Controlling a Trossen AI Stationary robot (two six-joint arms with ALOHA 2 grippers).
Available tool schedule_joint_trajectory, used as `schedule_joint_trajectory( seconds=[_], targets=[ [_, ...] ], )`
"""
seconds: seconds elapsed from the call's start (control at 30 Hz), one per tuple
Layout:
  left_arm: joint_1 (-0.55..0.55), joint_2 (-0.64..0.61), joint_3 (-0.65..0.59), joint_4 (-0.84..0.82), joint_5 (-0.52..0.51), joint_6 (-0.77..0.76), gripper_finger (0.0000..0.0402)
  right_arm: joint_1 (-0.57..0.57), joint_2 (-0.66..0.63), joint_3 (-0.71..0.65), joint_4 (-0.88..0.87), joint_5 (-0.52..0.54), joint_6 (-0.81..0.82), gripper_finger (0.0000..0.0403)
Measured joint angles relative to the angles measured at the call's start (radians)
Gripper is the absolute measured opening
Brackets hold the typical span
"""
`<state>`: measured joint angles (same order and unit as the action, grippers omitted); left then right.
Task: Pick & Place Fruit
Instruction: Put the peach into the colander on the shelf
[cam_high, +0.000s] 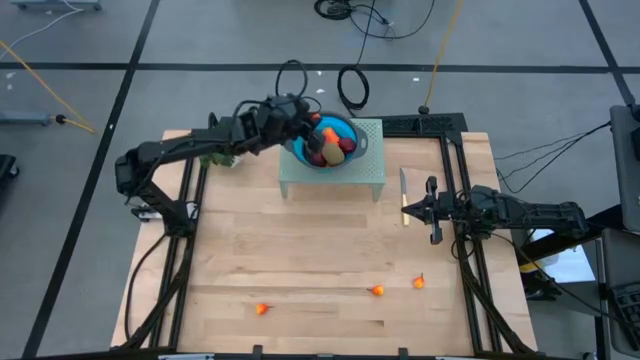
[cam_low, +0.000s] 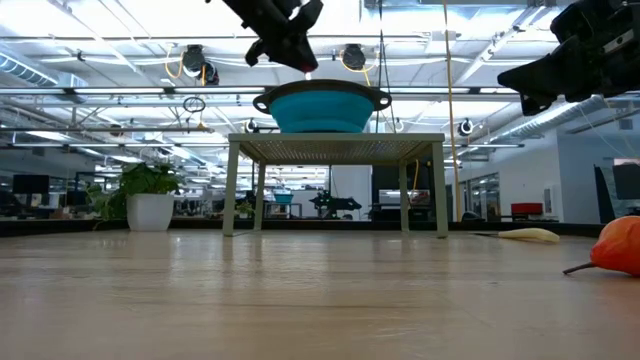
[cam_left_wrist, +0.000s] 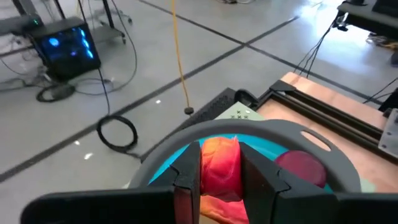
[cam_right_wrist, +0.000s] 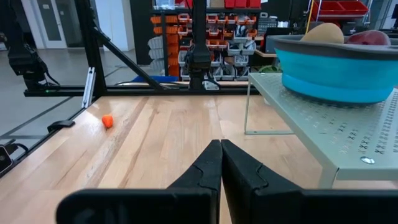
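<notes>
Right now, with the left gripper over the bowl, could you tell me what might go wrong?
The left gripper holds the orange-red fruit above the blue bowl, which already looks full; released, it might roll off. The bowl sits on a raised rack, so a nudge could shift it.

Table (cam_high: 300, 260): pale wood slats, dark rails along its left and right sides.
Stand (cam_high: 333, 172): pale green, perforated top, on four legs at the table's 12 o'clock.
Bowl (cam_high: 330, 152): blue, on the stand, with fruit inside.
Knife (cam_high: 403, 196): at 2 o'clock, just right of the stand.
Leafy bunch (cam_high: 215, 158): at 10 o'clock, left of the stand.
Small orange pieces: one at 7 o'clock (cam_high: 262, 309), two near 5 o'clock (cam_high: 377, 291) (cam_high: 418, 282).
</notes>
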<state>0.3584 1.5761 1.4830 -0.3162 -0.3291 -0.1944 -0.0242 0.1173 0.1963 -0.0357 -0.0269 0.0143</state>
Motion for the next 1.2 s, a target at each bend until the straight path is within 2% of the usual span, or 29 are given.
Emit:
schedule_joint_trajectory(
  seconds=[0.17,1.03,1.2],
  targets=[
    [0.025,0.000,0.000,-0.004,0.072,-0.016,0.0077,0.000,0.000,0.000,0.001,0.000,0.000,0.0004],
    [0.067,0.008,0.000,-0.052,0.105,0.016,0.0077,0.000,0.000,0.000,0.002,0.000,0.011,0.0004],
    [0.069,0.052,0.000,-0.065,0.138,0.014,0.0077,0.000,0.000,0.000,0.002,0.000,0.012,0.0004]
  ],
)
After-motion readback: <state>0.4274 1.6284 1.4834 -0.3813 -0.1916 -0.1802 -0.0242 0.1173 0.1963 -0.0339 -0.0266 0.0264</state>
